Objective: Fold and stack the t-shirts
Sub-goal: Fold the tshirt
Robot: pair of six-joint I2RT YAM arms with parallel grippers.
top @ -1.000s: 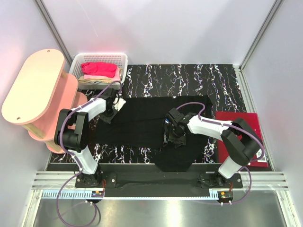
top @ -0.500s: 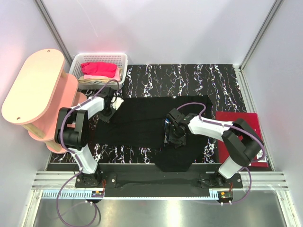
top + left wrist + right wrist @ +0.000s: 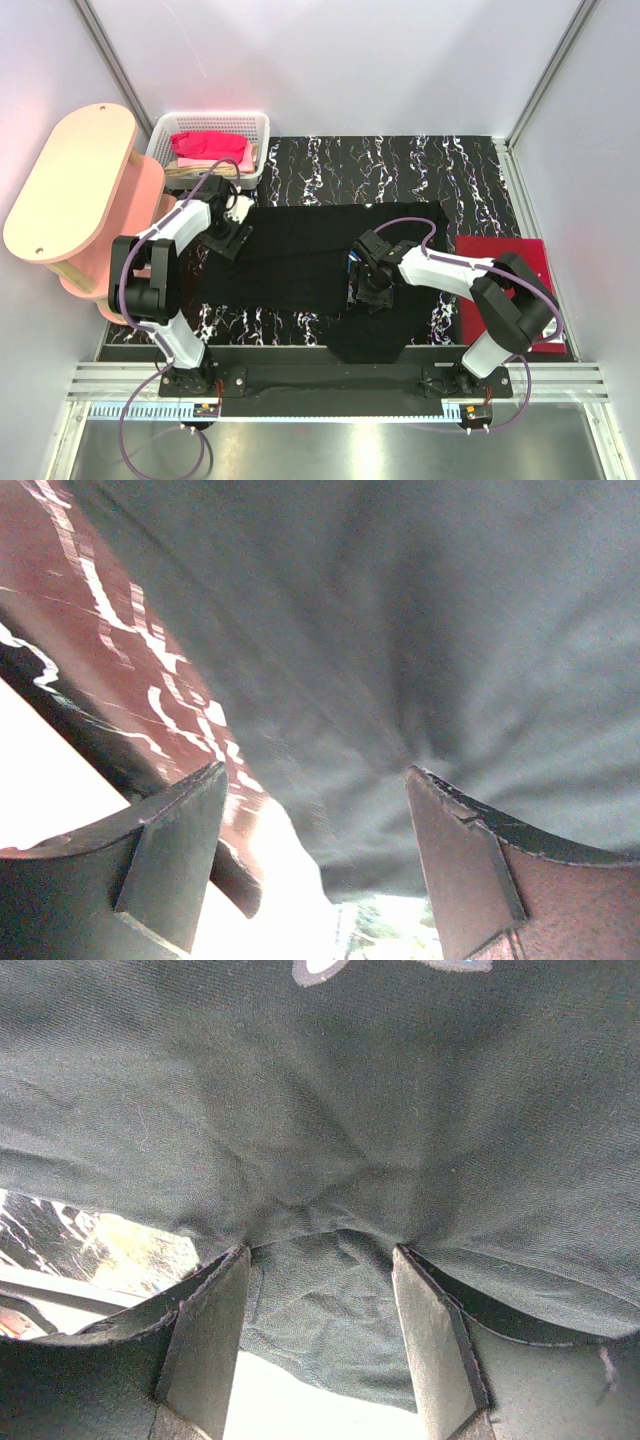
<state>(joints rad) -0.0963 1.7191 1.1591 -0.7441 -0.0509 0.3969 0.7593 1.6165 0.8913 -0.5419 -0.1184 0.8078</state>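
The black t-shirt [image 3: 300,255] lies spread flat across the middle of the marbled table [image 3: 400,170]. At the shirt's left edge my left gripper [image 3: 233,237] is open. In the left wrist view the cloth's edge [image 3: 420,630] lies just beyond the left gripper [image 3: 315,780], with nothing pinched. My right gripper [image 3: 364,292] rests on the shirt's right half. Its jaws stand apart, tips pressing into puckered black cloth [image 3: 320,1110], and a loose flap lies between the right gripper's [image 3: 320,1255] fingers. A flat red box lies at the right. The pink t-shirt [image 3: 210,147] sits in the basket.
The white mesh basket [image 3: 262,125] stands at the back left corner, next to a pink oval two-level shelf [image 3: 70,180]. Aluminium frame posts and white walls close in the table on three sides.
The left gripper has opened and let go of the black shirt's left edge, and its arm has swung slightly left. The right gripper has barely moved.
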